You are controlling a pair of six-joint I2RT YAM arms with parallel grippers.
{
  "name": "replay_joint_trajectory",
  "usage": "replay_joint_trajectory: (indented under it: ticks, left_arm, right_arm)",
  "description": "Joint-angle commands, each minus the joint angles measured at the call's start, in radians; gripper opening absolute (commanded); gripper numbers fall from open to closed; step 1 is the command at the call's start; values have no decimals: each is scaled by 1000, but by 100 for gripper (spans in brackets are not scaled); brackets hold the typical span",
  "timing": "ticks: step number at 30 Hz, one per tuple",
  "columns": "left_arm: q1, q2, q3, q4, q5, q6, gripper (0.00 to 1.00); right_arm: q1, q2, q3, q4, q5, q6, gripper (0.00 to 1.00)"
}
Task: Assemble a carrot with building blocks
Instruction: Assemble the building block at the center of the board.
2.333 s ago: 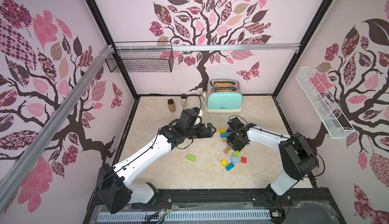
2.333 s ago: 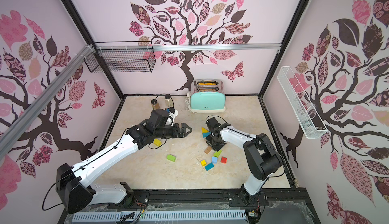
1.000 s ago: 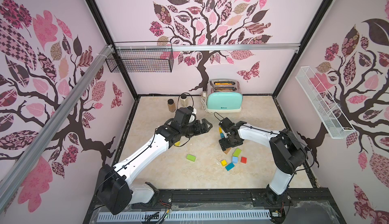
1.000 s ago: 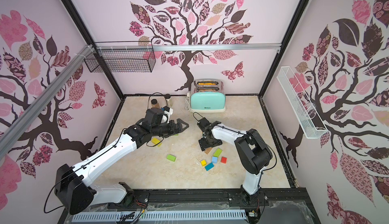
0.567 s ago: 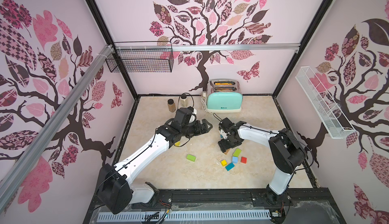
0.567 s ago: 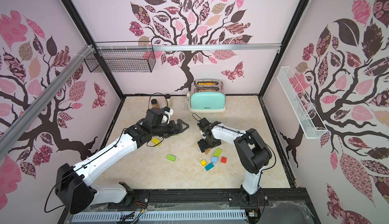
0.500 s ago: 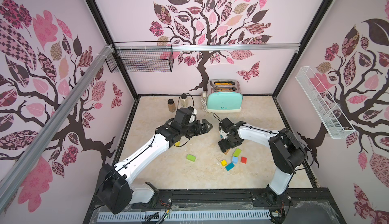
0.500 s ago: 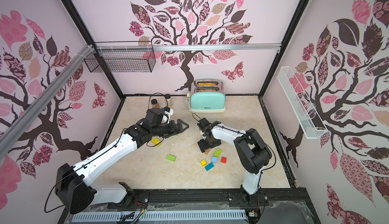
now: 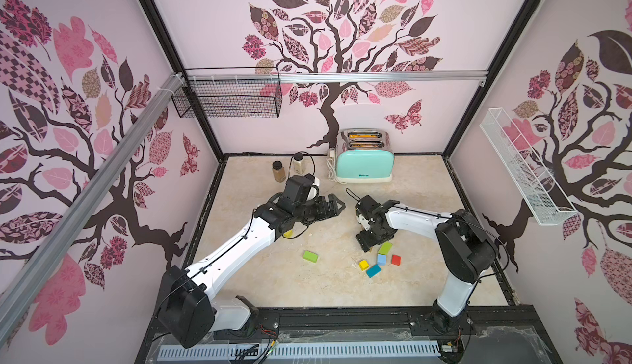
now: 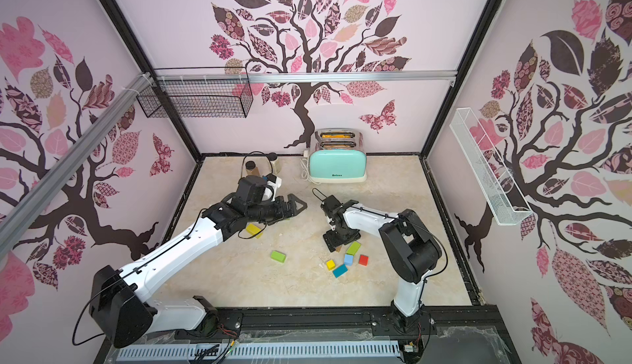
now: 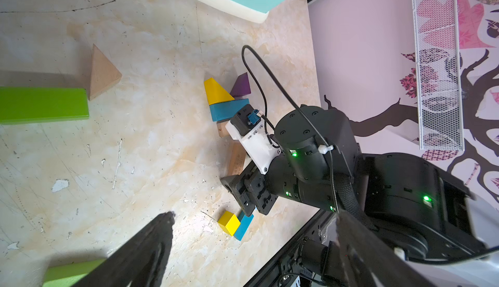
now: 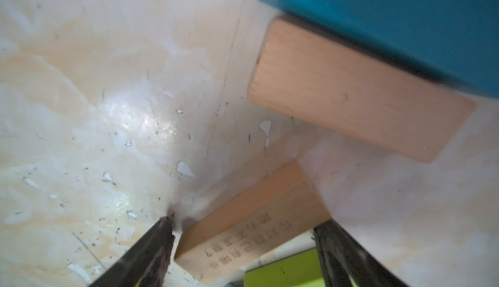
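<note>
My right gripper (image 9: 366, 244) points down at the table, open, its jaws straddling a tan bar with engraved writing (image 12: 256, 218), with small gaps on both sides. Beyond it lie a plain tan block (image 12: 351, 91) and a teal bar (image 12: 391, 24). A yellow wedge (image 11: 216, 91) and a purple wedge (image 11: 241, 86) sit behind the teal bar. Loose nearby are a green bar (image 9: 385, 248), a yellow cube (image 9: 364, 264), a light blue cube (image 9: 381, 259), a red cube (image 9: 395, 260) and a teal block (image 9: 373, 271). My left gripper (image 9: 337, 205) hovers open and empty.
A green block (image 9: 310, 256) lies alone mid-table, and a yellow block (image 10: 253, 230) sits under my left arm. A tan wedge (image 11: 102, 73) touches a green bar (image 11: 43, 104). The mint toaster (image 9: 364, 160) and two spice jars (image 9: 278, 171) stand at the back.
Since the oldest frames both arms shifted left. The right gripper settled low over the tan bar and its jaws opened wider. The left arm has held still over the last second.
</note>
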Motion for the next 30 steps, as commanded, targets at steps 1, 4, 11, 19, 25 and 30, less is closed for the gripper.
replay_joint_trajectory:
  ticks: [1,4,11,19,25,30]
  left_arm:
    - [0,-9,-13,18,8,0,98]
    - [1,-14,-16,17,8,0,98]
    - [1,-33,-29,14,4,1,98]
    - [1,-51,-51,29,-11,-11,98]
    - [1,-57,-57,29,-15,-17,98]
    - [1,-53,-63,38,-18,-25,98]
  right_arm:
    - [5,-3,3,-9,2,26,83]
    - [4,-5,21,-12,-22,63,76]
    - [4,-49,44,-65,-67,119,84]
    - [11,-127,8,-71,-157,147,66]
    - [12,-93,-11,-72,-178,147,51]
    - [15,-82,-14,-71,-172,143,50]
